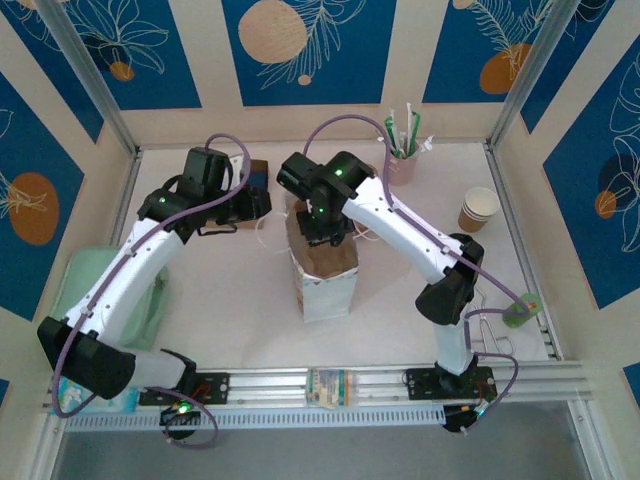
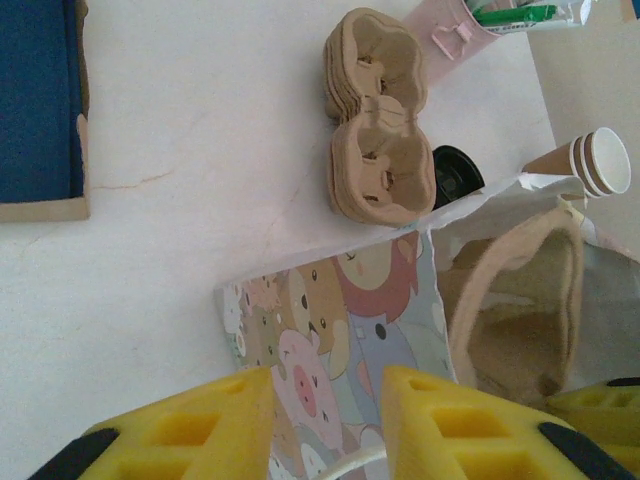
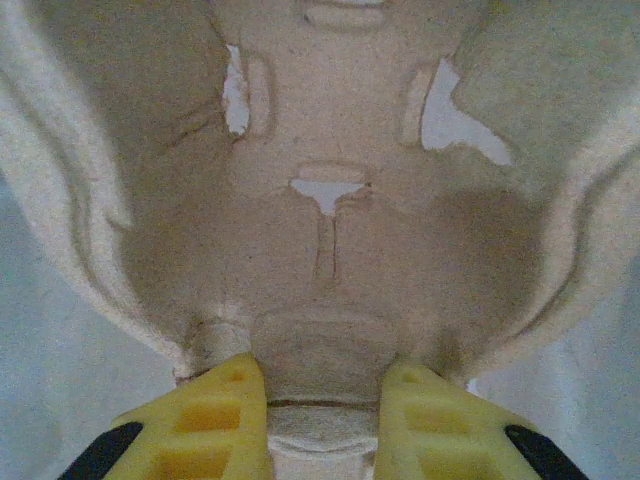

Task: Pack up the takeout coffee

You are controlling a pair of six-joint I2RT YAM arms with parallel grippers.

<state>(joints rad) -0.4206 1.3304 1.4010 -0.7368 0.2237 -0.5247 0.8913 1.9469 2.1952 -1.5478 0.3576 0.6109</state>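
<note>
A white paper bag with cartoon animals on its side stands open mid-table. My right gripper is shut on the centre tab of a tan pulp cup carrier, which sits in the bag's mouth. My left gripper is just left of the bag, fingers apart, with the bag's white cord handle crossing the gap. The lidded takeout coffee is not identifiable. A black lid shows to the right of the carrier stack; I cannot tell if a cup is under it.
A stack of pulp carriers lies behind the bag. Lidless tan cups stand at the right. A pink cup of straws is at the back. A pale green tray lies at the left edge.
</note>
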